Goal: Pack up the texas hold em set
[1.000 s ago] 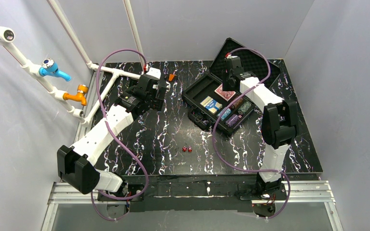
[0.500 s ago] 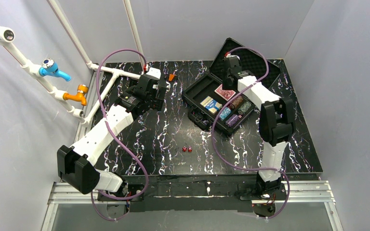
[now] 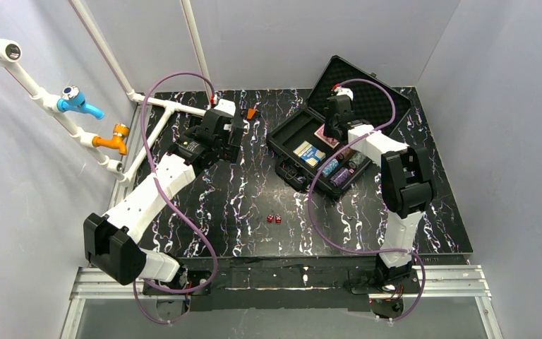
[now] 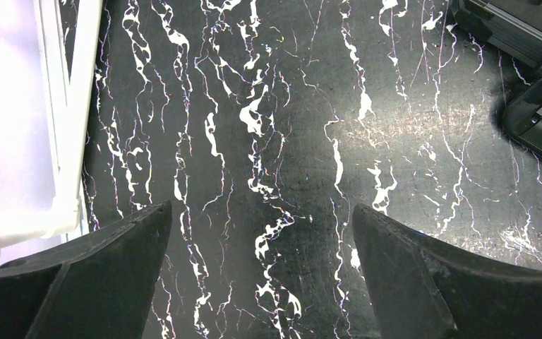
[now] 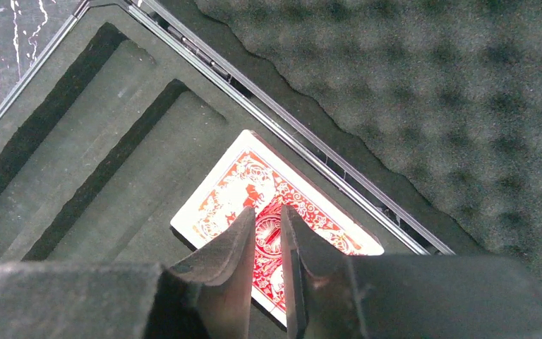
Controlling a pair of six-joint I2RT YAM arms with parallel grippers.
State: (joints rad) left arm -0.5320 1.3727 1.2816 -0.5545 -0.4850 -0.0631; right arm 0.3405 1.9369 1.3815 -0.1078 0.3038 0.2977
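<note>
Black fingers of the right gripper [image 5: 268,236] are drawn almost together, with only a thin slit left between them, and nothing is seen gripped in that slit. They are poised directly over a red-backed card deck [image 5: 229,187], which lies flat in a recess of the case [image 5: 113,162] close to the hinge side. Whether the fingertips touch the deck cannot be told from the wrist view. Beyond the hinge, the foam-lined lid [image 5: 430,85] is seen standing open, its egg-crate surface facing the tray.

From above, a blue card deck [image 3: 309,152] is seen in the next recess, just beside the red one, and coloured chip stacks [image 3: 339,169] are laid in the grooves toward the near right side of the tray, partly hidden by the right arm. Two small red dice [image 3: 274,219] lie side by side on the black marbled table [image 3: 240,205], outside the case and well apart from it, toward the arm bases.

The left gripper [image 4: 261,233] is spread wide, and nothing is held or touched between its fingers; only bare table surface is seen below it. A white pipe frame [image 4: 56,106] runs along its left, and at the right edge of its view part of the case appears, with what is probably the handle [image 4: 536,116].
</note>
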